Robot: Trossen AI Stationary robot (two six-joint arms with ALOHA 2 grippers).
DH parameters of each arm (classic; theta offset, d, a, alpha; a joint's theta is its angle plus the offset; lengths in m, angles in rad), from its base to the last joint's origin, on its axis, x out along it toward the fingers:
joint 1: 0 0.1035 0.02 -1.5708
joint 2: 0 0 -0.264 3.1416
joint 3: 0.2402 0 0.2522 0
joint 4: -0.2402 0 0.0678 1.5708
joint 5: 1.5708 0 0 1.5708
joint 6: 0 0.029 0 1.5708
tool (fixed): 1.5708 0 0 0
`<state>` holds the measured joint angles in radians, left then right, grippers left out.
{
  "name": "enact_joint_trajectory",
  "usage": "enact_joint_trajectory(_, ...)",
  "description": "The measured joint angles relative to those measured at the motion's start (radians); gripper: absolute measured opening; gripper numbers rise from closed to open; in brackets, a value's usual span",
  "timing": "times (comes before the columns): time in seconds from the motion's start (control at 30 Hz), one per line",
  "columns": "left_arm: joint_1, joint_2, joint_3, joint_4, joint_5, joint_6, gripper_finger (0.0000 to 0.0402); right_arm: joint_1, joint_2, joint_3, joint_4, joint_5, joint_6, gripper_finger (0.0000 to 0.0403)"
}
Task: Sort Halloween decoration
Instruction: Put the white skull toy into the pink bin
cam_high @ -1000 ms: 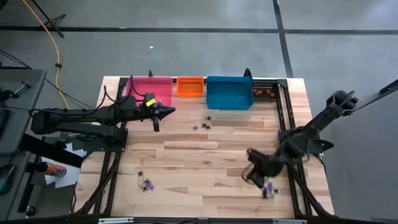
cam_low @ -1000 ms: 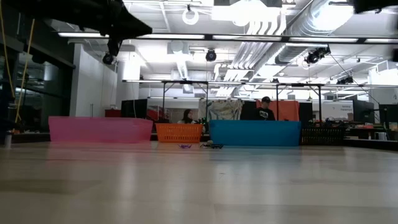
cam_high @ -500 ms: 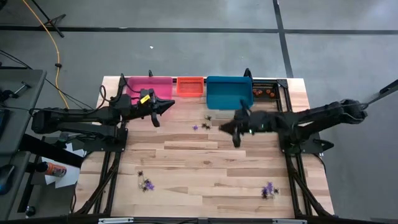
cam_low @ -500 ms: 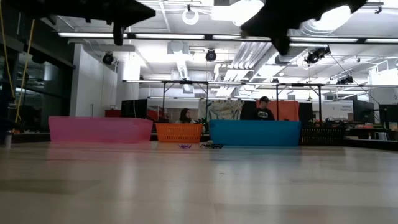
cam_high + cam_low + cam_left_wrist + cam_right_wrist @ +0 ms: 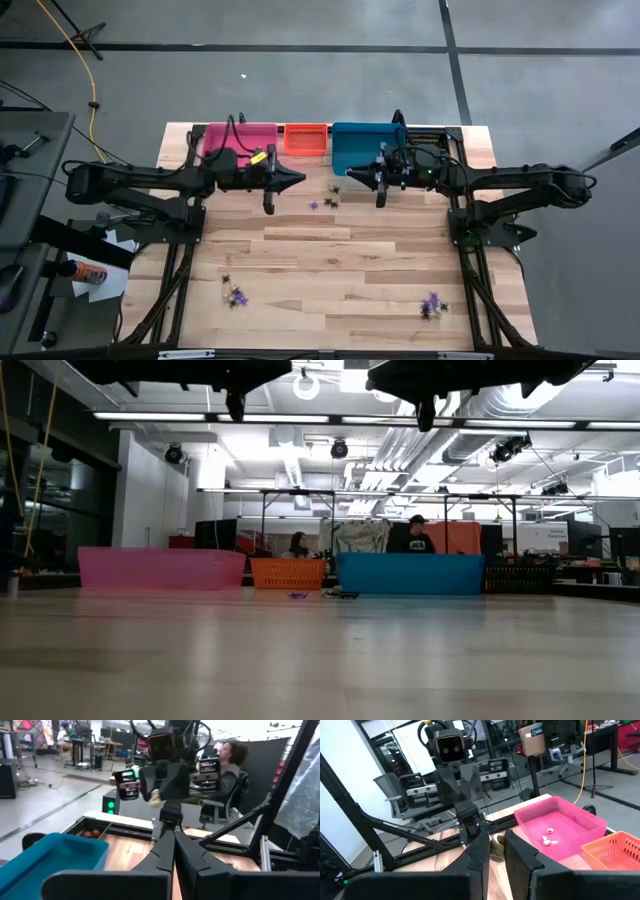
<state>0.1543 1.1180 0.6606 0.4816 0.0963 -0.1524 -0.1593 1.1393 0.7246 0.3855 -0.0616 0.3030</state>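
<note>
My left gripper (image 5: pixel 297 179) hangs pinched together before the orange bin (image 5: pixel 306 138); my right gripper (image 5: pixel 352 177), before the blue bin (image 5: pixel 368 148), clamps a pale trinket (image 5: pixel 496 843).

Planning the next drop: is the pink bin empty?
Not empty. The right wrist view shows a few pale trinkets lying on the floor of the pink bin.

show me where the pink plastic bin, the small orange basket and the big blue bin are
pink plastic bin (image 5: pixel 240 140): high view, bare floor.
small orange basket (image 5: pixel 288 573): low view, front wall.
big blue bin (image 5: pixel 366 150): high view, bare floor.
</note>
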Motion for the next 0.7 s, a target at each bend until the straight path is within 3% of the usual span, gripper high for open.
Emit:
enact_joint_trajectory(0.33, 0.033, 0.002, 0.007, -0.008, -0.001, -0.029, 0.0, 0.0, 0.0, 0.0, 0.0, 0.0, -0.024, 0.0042)
enact_joint_trajectory(0.5, 0.073, -0.124, 0.006, -0.004, -0.001, -0.077, 0.0, 0.001, 0.039, 0.002, 0.004, 0.037, -0.003, 0.0042)
enact_joint_trajectory(0.7, 0.134, -0.292, 0.008, -0.019, -0.002, -0.09, 0.0, -0.007, 0.235, 0.095, 0.009, 0.057, -0.019, 0.0042)
